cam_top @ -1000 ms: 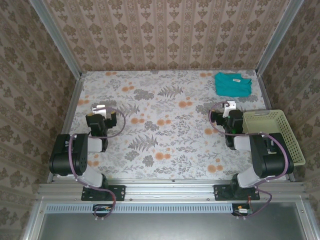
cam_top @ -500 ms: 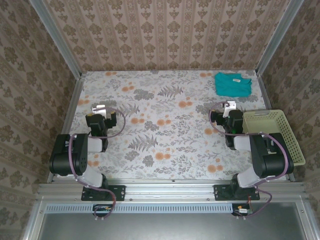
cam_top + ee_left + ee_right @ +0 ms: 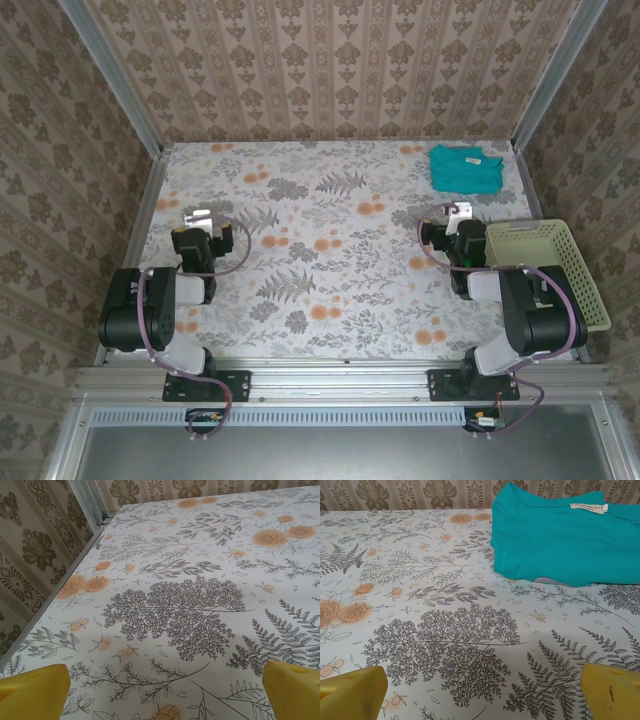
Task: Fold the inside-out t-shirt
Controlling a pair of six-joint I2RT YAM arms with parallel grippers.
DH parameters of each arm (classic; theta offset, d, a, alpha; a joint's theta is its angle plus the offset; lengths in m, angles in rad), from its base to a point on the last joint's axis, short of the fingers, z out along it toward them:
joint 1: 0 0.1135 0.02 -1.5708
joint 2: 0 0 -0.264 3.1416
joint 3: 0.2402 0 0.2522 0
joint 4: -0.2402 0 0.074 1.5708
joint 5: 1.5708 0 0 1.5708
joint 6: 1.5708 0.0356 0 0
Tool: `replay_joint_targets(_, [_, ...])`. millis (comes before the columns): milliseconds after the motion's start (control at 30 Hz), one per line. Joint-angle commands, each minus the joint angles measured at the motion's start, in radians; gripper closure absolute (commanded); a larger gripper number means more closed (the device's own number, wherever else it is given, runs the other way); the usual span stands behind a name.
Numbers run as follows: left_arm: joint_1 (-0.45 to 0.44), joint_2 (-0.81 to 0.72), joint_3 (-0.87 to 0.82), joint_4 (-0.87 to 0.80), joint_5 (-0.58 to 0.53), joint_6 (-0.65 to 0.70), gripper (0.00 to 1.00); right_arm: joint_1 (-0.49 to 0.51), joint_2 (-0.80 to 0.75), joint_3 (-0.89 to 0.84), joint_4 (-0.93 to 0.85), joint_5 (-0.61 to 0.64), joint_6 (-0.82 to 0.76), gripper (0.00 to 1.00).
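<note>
No shift since earlier; folded t-shirt (image 3: 466,168) at table's (image 3: 330,285) far-right corner.

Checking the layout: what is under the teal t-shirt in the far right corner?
The t-shirt lies on the floral tablecloth, which shows along its near and left edges. A pale sliver peeks out below its near hem. Anything else beneath is covered by the cloth.
</note>
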Motion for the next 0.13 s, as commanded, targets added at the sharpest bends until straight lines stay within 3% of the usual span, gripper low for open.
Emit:
replay_joint_targets(0, [-0.003,-0.012,0.004,0.006,-0.012,-0.026,0.0,0.004,0.012,0.004,0.017,0.015,0.006,0.0])
replay_joint_targets(100, [-0.002,-0.011,0.004,0.005,-0.012,-0.026,0.0,0.005,0.009,-0.01,0.039,0.045,0.016,0.0])
